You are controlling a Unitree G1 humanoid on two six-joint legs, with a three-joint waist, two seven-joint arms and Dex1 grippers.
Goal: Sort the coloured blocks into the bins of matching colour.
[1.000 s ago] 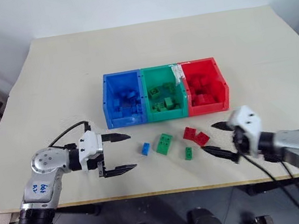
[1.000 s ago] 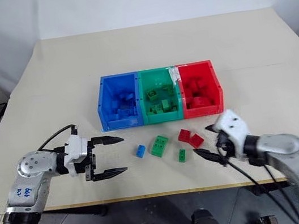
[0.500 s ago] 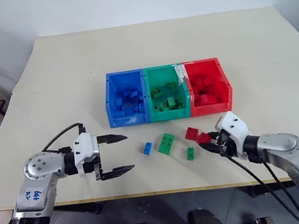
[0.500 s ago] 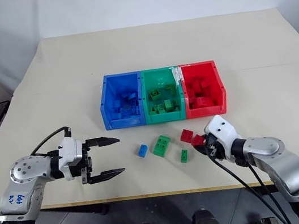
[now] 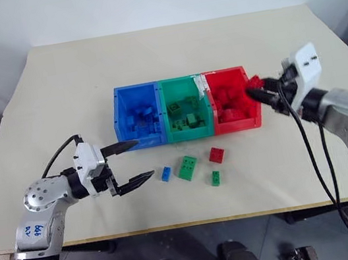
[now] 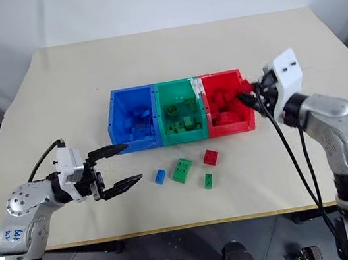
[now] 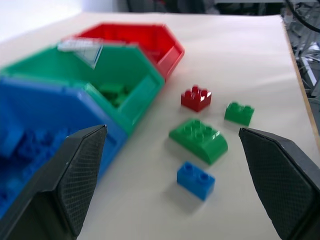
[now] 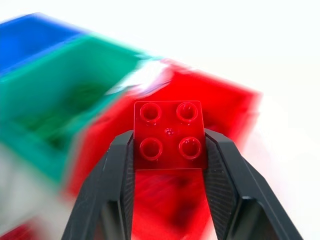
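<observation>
Gripping a red block btwn its fingers, right gripper hangs by red bin outer rim; left gripper wide, near blue block.

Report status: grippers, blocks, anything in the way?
Right gripper shut on red block, beside red bin. Left gripper open, empty. Four blocks loose on table: blue, two green, one red. Path clear.

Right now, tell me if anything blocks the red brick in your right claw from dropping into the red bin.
Nothing visible blocks it. The right claw holds the red brick just off the red bin at its outer rim; the bin is open-topped, with red bricks already inside.
</observation>
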